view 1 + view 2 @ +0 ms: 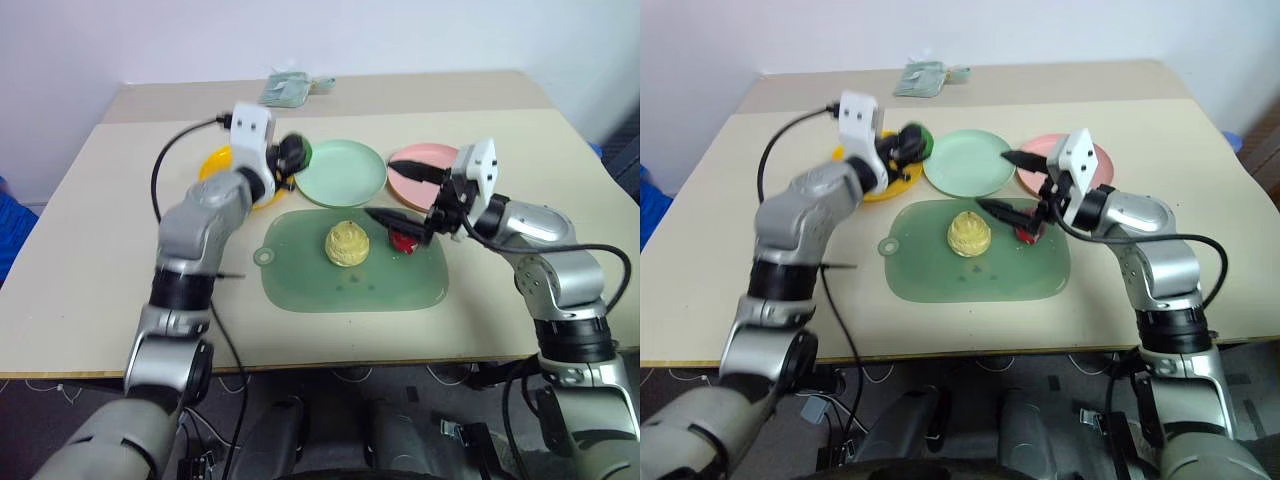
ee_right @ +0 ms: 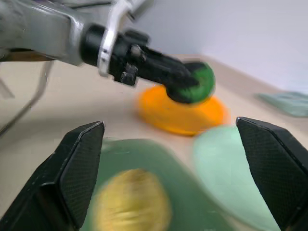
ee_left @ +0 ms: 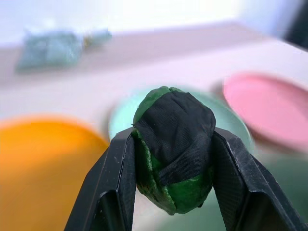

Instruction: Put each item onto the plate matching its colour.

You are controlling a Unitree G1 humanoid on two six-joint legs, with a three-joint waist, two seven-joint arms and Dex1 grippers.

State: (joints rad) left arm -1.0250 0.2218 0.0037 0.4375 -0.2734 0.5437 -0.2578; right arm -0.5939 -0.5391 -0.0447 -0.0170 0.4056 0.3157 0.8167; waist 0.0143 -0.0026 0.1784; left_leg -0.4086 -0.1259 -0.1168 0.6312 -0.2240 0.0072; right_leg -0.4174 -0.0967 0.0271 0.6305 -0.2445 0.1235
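Green board at frame centre, with two toy foods resting on it.

On the green board a pale yellow ridged item is seen, and a red item partly hidden behind the right gripper, whose jaws are spread wide. Upper left of centre, the dark green item is pinched by the left gripper between the orange-yellow plate, partly covered by the arm, and the mint green plate; the pink plate is partly covered too.

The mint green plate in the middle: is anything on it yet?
Empty. The mint green plate shows a bare surface; the dark green toy food is gripped in the left hand, in the air beside it.
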